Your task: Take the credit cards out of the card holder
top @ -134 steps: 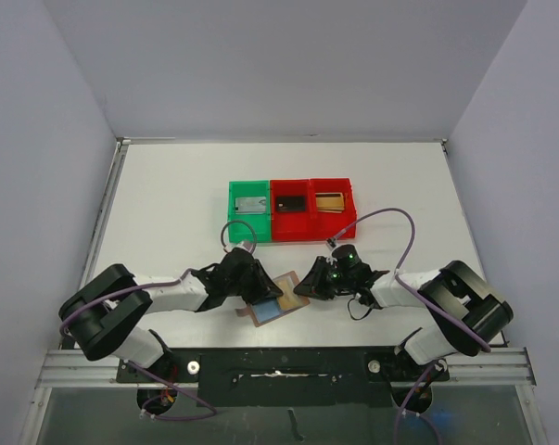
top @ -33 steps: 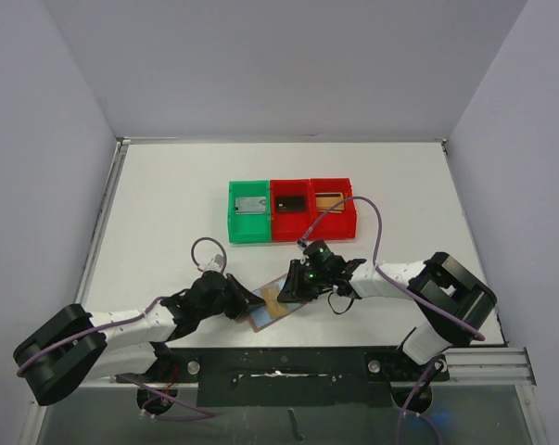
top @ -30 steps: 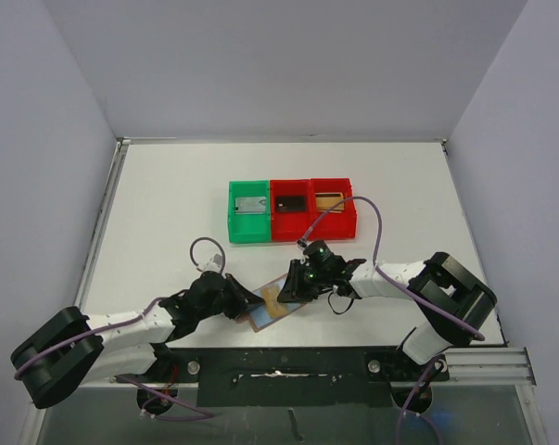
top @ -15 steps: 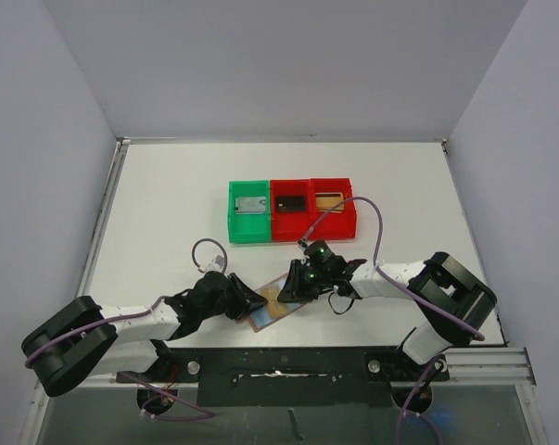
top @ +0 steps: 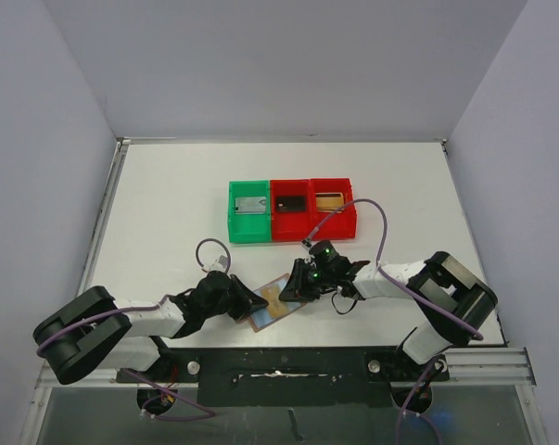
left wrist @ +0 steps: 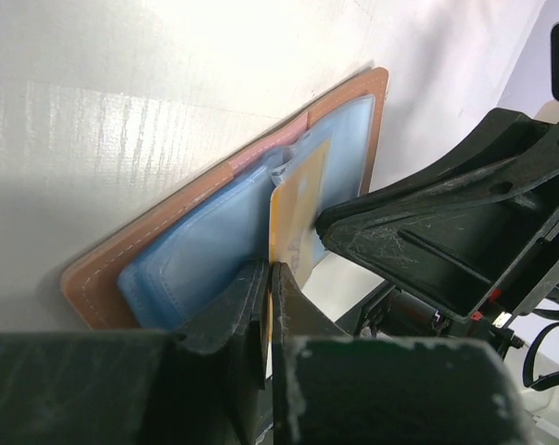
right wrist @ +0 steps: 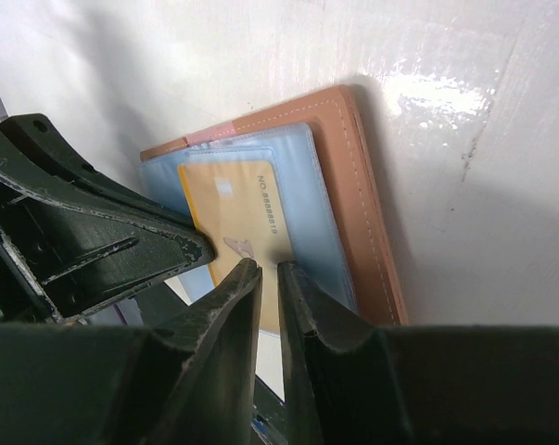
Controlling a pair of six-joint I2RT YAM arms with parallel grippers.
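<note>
Card holder lying open on desk, near front edge, between both arms. Yellow card, already in view seconds ago, now partway out of blue pocket. Left jaws clenched on card's corner; right jaws nearly closed above it, grip unclear.

- Most likely a robotics lab's test cell, though little beyond the enclosure shows.
- Plain pale walls box in a white desk on three sides.
- Two robot arms, left and right, trail purple cables and sit on a metal rail at the desk's near edge.
- One green bin and two red bins stand in a tidy row.
</note>
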